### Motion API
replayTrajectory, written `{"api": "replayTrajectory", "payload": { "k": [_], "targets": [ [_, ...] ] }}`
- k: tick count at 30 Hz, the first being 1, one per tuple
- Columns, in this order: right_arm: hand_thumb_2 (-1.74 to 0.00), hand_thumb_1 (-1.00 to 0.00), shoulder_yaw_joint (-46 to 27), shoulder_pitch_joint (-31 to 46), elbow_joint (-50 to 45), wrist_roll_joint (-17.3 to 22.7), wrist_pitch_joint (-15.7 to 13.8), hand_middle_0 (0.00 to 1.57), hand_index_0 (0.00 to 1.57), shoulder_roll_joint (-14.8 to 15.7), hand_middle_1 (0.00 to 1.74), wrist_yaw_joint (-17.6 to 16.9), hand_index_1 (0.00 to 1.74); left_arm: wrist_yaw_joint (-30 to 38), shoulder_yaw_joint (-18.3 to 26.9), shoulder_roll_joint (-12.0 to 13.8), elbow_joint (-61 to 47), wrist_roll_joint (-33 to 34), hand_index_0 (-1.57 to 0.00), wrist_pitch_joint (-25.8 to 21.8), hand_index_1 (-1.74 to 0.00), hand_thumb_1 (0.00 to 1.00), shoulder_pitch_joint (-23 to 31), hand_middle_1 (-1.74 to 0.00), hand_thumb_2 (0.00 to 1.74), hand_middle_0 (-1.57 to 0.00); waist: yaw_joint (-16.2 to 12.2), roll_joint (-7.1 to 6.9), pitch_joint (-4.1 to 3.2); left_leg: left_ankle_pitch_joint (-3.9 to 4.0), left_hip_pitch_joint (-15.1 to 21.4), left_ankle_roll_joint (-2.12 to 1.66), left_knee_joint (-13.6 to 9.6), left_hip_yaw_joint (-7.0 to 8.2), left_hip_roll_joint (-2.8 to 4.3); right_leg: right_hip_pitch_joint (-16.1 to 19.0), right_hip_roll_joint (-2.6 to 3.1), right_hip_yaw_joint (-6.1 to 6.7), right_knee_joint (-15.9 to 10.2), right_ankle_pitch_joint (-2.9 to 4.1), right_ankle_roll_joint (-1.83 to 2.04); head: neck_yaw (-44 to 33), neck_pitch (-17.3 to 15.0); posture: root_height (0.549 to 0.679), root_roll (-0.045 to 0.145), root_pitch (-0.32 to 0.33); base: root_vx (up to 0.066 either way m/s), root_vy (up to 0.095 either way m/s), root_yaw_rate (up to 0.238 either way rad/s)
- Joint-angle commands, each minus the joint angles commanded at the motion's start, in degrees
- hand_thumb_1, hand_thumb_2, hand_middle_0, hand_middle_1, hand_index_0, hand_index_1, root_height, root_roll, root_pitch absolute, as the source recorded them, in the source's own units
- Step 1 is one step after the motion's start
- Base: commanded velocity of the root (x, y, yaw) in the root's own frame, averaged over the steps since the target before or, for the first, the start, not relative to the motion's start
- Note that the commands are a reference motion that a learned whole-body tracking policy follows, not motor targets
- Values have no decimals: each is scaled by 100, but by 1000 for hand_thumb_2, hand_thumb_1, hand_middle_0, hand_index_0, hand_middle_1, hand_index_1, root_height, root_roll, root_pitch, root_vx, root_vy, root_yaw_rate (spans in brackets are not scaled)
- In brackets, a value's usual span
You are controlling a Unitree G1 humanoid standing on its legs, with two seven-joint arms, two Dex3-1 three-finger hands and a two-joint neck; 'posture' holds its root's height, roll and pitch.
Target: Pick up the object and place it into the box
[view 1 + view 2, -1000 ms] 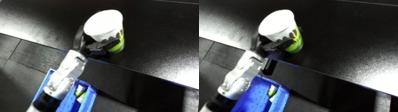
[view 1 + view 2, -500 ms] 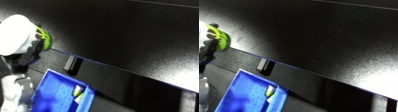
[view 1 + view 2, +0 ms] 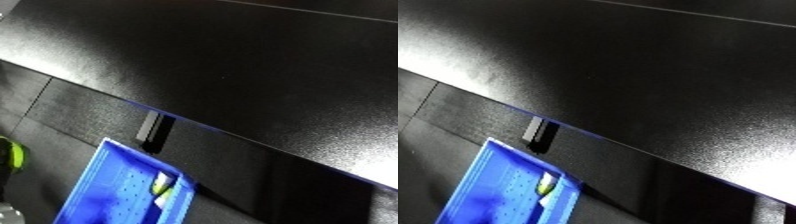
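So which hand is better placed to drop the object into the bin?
Left, probably: the object shows at the view's left edge, beside the bin; the right hand is out of view.

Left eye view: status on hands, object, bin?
Hands: neither clearly in view. Object: only a yellow-green sliver at the left edge, not over the bin. Blue bin below the black table, something small already inside. No obstruction seen.

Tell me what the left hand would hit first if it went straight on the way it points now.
Cannot tell: the left hand itself does not show in either view. Only a sliver of the yellow-green object shows at the left edge. The nearest thing beside it is the blue bin, to its right, but depth is unclear.
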Motion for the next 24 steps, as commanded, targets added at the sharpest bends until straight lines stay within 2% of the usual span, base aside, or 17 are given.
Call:
{"api": "replayTrajectory", "payload": {
  "k": [4, 14, 17, 24],
  "targets": [
    [0, 0, 78, -61, 53, -33, 31, 0, 0, -2, 0, 8, 0, -170, -6, 69, 929, -274, -1570, 320, -1740, 1000, -65, -1740, 1740, -1570, -41, -84, 0, 5, -5, 14, 16, 7, 21, 70, 40, -22, -33, -36, -10, -552, -125, 607, 49, -11, 18, 11, -15],
    [0, 0, 235, -72, 56, -21, 150, 0, 0, 41, 0, 18, 0, -1231, -309, 102, 2632, -940, -1570, 1630, -1740, 1000, -297, -1740, 1740, -1570, -134, -339, 0, 78, -84, 44, -50, 17, 102, 95, 124, -78, -45, -110, -44, -1670, -409, 607, 41, -6, 5, 13, 10],
    [0, 0, 257, -59, 50, -42, 158, 0, 0, 53, 0, 45, 0, -1549, -401, 95, 2896, -1205, -1334, 1995, -1479, 850, -385, -1479, 1479, -1334, -169, -406, 0, 118, -140, 43, -103, 28, 133, 54, 151, -85, -63, -111, -45, -1821, -428, 607, 39, 2, -20, 25, 8],
    [0, 0, 292, -35, 100, -43, 76, 0, 0, 77, 0, 122, 0, -1978, -667, 94, 3216, -1244, -785, 2605, -870, 500, -625, -870, 870, -785, -214, -537, 0, 215, -244, 21, -260, 29, 204, -29, 200, -117, -148, -73, -22, -1855, -343, 610, 32, 22, -37, 13, 28]
  ]
}}
